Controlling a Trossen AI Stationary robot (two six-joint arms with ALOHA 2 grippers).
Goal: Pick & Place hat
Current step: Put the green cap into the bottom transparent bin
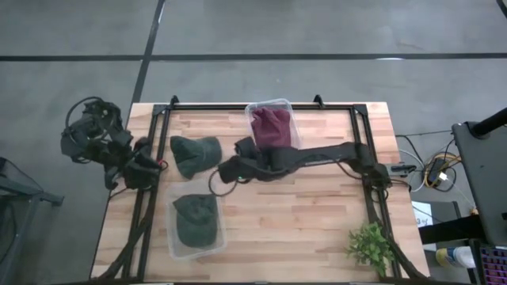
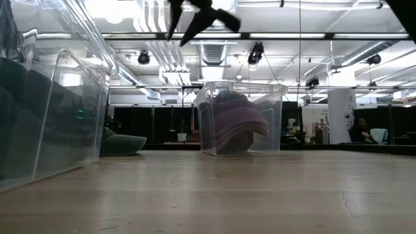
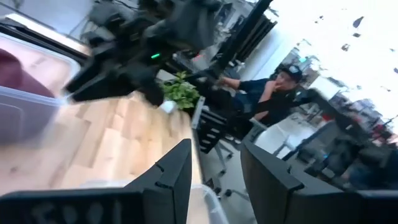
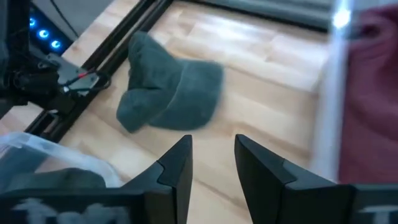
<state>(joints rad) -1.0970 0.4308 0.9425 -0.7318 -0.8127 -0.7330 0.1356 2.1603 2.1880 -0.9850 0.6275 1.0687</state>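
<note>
The wooden worktop (image 1: 317, 214) carried two clear bins. The bin (image 1: 273, 124) at 12 o'clock held a maroon hat (image 1: 271, 127); the bin (image 1: 196, 222) at 7 o'clock held a dark green hat (image 1: 195, 218). A second green hat (image 1: 194, 153) lay loose on the boards at 10 o'clock. The right gripper (image 1: 223, 170) hung just beside that loose hat, its fingers (image 4: 177, 165) narrowly parted and holding nothing. The left gripper (image 1: 146, 168) waited at 9 o'clock, fingers (image 3: 174, 174) partly open, empty. A small green plant (image 1: 370, 247) stood at 5 o'clock. No writing was legible.
</note>
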